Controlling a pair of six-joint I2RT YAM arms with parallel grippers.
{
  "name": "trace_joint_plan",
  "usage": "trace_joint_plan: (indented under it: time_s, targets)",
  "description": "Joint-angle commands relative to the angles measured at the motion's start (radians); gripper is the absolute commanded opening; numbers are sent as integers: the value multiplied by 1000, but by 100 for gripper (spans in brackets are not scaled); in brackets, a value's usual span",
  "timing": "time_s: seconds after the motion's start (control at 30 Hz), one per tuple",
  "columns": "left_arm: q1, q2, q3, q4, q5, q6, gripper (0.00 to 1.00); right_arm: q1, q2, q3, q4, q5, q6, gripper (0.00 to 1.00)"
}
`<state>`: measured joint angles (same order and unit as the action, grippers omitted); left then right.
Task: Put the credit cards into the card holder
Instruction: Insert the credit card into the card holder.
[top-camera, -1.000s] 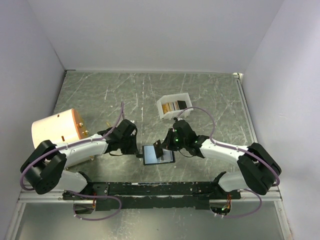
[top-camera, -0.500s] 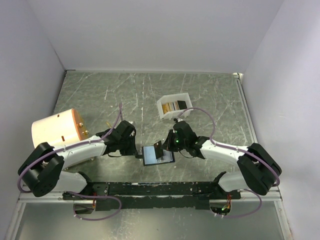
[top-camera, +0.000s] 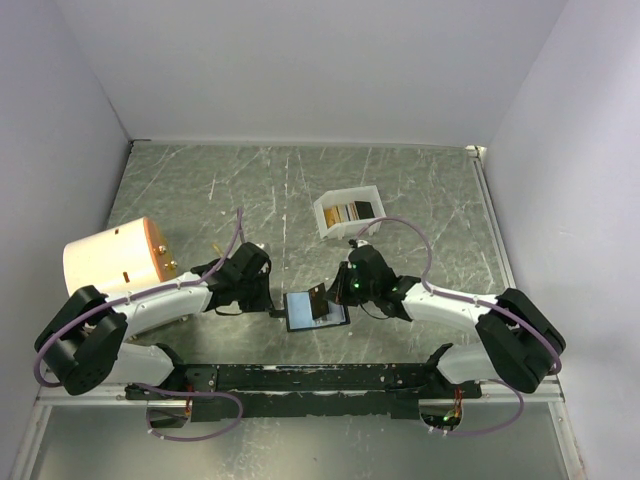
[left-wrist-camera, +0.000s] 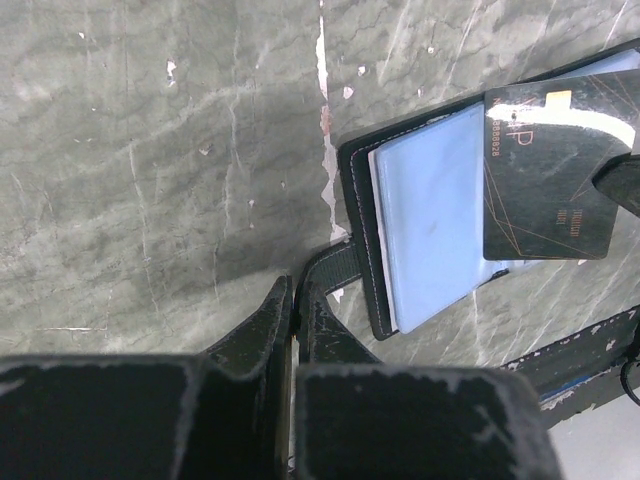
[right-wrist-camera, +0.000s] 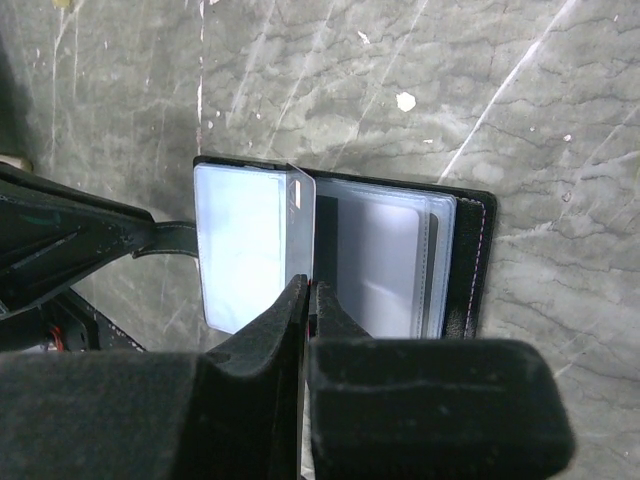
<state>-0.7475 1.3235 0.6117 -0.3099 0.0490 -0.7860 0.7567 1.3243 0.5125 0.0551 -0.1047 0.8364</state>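
Card holder (top-camera: 305, 315) is seen lying open on the table (top-camera: 200, 190) at the 6 o'clock side, close to the near edge, with its pale blue-grey inside turned up and its black outside showing as a border. In the left wrist view the card holder (left-wrist-camera: 430, 220) is seen to have clear pocket sleeves stacked inside it and a black strap (left-wrist-camera: 335, 265) leaving the middle of its left edge.

That strap is pinched by the left gripper (left-wrist-camera: 297, 295), whose fingers are pressed together with almost no gap; in the top view the left gripper (top-camera: 270, 300) is placed at 9 o'clock of the holder.

A dark card (left-wrist-camera: 548, 170) with gold lettering is held over the holder's inner face. It is clamped by the right gripper (right-wrist-camera: 308, 290), jaws narrowed onto its lower edge, so that the card (right-wrist-camera: 303, 215) is seen edge-on and upright over the fold between the two halves. Whether its far edge is touching a pocket cannot be told. From above, the right gripper (top-camera: 333, 293) is found at 2 o'clock of the holder.

More credit cards (top-camera: 350, 211), gold-tan and dark, are stood in a white box (top-camera: 324, 218) at 12 o'clock of the holder, well apart from it. A cream cylinder (top-camera: 110, 258) is set far off at 9 o'clock.
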Motion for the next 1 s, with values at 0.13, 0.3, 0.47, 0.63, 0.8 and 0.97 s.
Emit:
trace_joint_plan:
  time_s: [0.13, 0.3, 0.47, 0.63, 0.8, 0.97]
  targets:
    - [4, -1, -7, 9, -17, -2, 7, 5, 9, -38, 20, -7, -17, 0]
    - [5, -1, -9, 11, -17, -4, 7, 4, 21, -50, 47, -23, -9, 0]
    - [4, 4, -7, 14, -14, -4, 7, 4, 35, -64, 79, -45, 10, 0]
    - [5, 9, -4, 11, -17, -2, 7, 5, 21, -66, 74, -46, 15, 0]
    - [4, -2, 28, -43, -43, -15, 28, 5, 15, -70, 83, -53, 28, 0]
    - [4, -88, 88, -66, 18, -26, 46, 5, 15, -67, 80, -51, 29, 0]
